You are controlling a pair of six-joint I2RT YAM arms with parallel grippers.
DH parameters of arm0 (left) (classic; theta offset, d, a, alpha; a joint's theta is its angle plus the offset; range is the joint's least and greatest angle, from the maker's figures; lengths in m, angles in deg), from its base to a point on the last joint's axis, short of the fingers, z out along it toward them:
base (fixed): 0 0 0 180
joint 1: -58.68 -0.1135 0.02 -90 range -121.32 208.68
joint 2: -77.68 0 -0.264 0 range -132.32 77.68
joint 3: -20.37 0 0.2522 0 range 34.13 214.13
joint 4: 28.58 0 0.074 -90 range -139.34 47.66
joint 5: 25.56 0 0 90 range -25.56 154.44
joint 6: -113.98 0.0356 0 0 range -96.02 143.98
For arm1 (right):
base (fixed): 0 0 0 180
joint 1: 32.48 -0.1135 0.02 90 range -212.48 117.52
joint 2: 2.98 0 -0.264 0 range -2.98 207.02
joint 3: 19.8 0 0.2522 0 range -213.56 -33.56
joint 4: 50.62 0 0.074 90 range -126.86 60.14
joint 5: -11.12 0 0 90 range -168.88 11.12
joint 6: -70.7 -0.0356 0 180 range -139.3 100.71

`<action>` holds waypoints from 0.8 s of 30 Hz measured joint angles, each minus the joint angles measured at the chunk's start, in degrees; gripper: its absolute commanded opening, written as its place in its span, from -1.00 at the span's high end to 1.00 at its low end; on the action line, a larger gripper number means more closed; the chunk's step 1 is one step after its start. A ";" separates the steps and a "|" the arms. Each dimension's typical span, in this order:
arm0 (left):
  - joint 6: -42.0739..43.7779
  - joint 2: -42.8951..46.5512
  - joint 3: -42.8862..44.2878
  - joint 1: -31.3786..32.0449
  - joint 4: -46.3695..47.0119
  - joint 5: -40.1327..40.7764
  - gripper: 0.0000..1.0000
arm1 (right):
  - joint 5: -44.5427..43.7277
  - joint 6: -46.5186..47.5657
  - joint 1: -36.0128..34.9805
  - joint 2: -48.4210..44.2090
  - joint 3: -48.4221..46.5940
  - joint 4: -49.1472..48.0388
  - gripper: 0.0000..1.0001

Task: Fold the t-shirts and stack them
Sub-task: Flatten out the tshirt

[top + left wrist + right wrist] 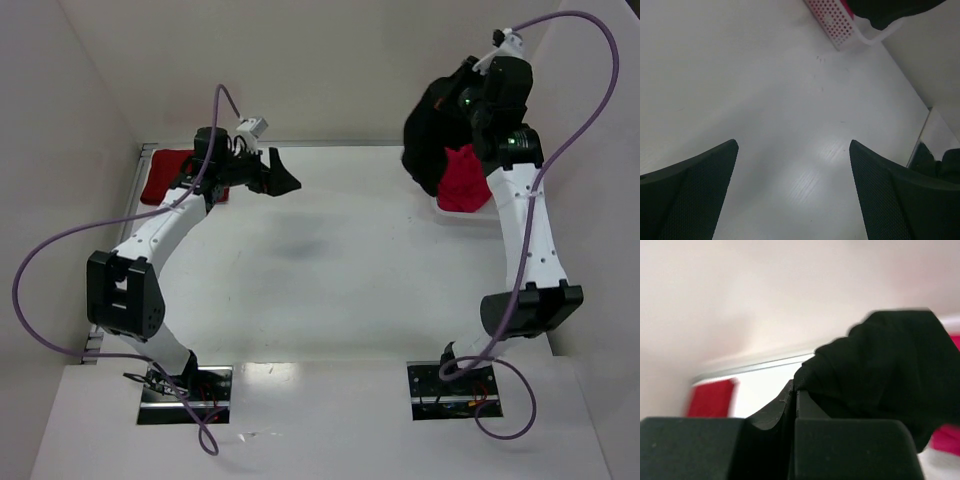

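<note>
Right fingers (840, 450) are pressed together with a fold of the black t-shirt (885, 370) pinched between them, and I can see the cloth bulging out just past the tips. From the top view, that black t-shirt (432, 130) hangs bunched under the right wrist at the far right corner, over the white mesh basket (445, 212). The pink-red t-shirt (462, 180) sits in the basket with a peak sticking up, just below the black cloth; I can't tell whether the two touch.

My left fingers (690, 200) are spread wide apart with nothing between them, only bare white surface (765, 100) showing below. From above they point right, towards the middle of the surface (340, 260), well apart from the basket.

I see the dark red t-shirt (165, 178) lying flat at the far left edge of the surface, partly hidden behind the left arm. The left wrist view catches the basket (835, 22) up top, pink-red showing through its mesh.
</note>
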 measured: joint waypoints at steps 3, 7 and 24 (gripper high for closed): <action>-1.36 2.23 -2.84 0.83 5.38 -3.43 -1.00 | 4.24 -1.31 -5.70 -3.26 -1.44 -0.63 1.00; -2.43 8.74 -8.83 4.13 12.90 -4.20 -1.00 | 8.15 -2.99 -10.69 -4.85 -4.81 -1.75 1.00; 4.72 16.09 -17.20 25.92 28.87 23.71 0.01 | 18.01 -11.02 -13.40 -9.99 4.74 -6.69 1.00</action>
